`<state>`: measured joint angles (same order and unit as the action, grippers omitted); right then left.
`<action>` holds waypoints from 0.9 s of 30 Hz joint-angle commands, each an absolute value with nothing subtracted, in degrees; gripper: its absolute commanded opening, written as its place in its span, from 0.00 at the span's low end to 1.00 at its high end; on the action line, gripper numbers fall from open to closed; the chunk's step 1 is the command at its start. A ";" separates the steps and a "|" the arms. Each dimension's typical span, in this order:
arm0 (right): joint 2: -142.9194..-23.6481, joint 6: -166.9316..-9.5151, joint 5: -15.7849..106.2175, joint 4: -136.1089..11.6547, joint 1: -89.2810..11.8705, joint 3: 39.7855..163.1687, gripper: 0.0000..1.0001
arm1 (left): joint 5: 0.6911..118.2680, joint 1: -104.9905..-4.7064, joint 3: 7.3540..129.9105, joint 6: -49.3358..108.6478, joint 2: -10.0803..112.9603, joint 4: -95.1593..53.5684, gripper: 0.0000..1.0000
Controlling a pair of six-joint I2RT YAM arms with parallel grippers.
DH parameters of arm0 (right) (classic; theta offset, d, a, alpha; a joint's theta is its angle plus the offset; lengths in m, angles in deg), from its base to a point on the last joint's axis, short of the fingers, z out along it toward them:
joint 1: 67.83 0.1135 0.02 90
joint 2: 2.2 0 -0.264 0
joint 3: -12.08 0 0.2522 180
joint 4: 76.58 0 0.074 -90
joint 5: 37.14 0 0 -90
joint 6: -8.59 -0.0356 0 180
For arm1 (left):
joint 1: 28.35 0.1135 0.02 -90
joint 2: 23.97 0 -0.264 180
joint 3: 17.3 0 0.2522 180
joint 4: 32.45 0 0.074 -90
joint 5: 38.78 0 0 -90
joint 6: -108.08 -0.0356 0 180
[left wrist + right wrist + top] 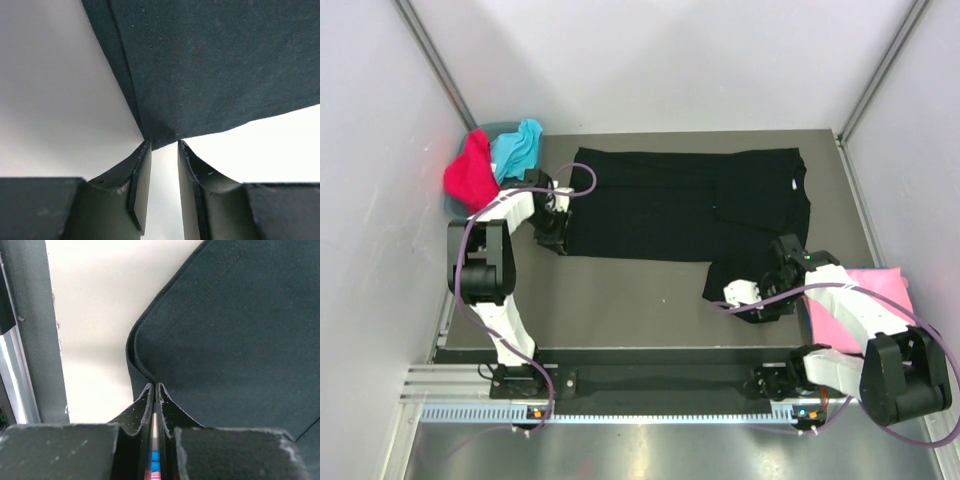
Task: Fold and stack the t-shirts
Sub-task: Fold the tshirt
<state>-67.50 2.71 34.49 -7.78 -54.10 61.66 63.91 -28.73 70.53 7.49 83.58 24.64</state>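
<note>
1. black t-shirt (680, 205) lies with its far side and far sleeve folded in, sideways across the far half of the tabletop (620, 300), collar toward the right edge, one sleeve reaching toward the near right corner.
2. left gripper (162, 145) sits at the shirt's near left corner. its fingers stand apart with bare tabletop showing between them, and the cloth corner meets the tips without being pinched.
3. right gripper (154, 386) is at that sleeve, fingers pressed together on its folded hem edge.
4. pink t-shirt (875, 290) lies folded at the right edge of the tabletop.
5. red t-shirt (468, 175) and turquoise t-shirt (518, 148) are bunched in a grey bin (500, 127) at the far left corner, touching each other.
</note>
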 commanded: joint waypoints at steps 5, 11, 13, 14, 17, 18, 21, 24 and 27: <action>-65.92 -1.77 33.87 -9.91 -53.51 62.76 0.00 | 64.75 -28.70 71.08 6.74 83.87 23.14 0.34; -66.19 -4.33 34.14 -11.49 -53.50 63.02 0.00 | 62.30 -28.79 70.47 6.65 83.62 21.48 0.36; -66.01 -4.68 34.31 -11.49 -53.51 63.02 0.00 | 62.20 -28.70 69.68 6.56 83.17 21.03 0.36; -65.92 -4.77 34.31 -11.49 -53.42 63.02 0.00 | 62.29 -28.79 69.68 6.39 83.61 21.30 0.35; -65.40 -4.94 34.66 -11.85 -53.42 62.58 0.00 | 61.50 -28.79 69.24 7.00 84.49 21.74 0.35; -65.31 -5.29 34.66 -11.93 -53.51 62.67 0.00 | 61.41 -28.79 68.54 7.09 84.49 21.04 0.35; -65.31 -6.26 34.84 -12.20 -53.42 63.02 0.00 | 62.38 -28.70 68.18 7.62 84.66 20.33 0.32; -64.96 -8.01 35.54 -12.28 -53.51 63.81 0.00 | 63.61 -28.79 68.27 7.62 85.02 20.51 0.15; -64.17 -10.38 36.60 -12.64 -53.59 64.95 0.00 | 64.93 -28.79 68.27 6.74 84.49 21.03 0.00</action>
<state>-66.15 -7.19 36.02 -11.03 -54.10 61.66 62.86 -28.71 69.41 7.49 84.39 22.13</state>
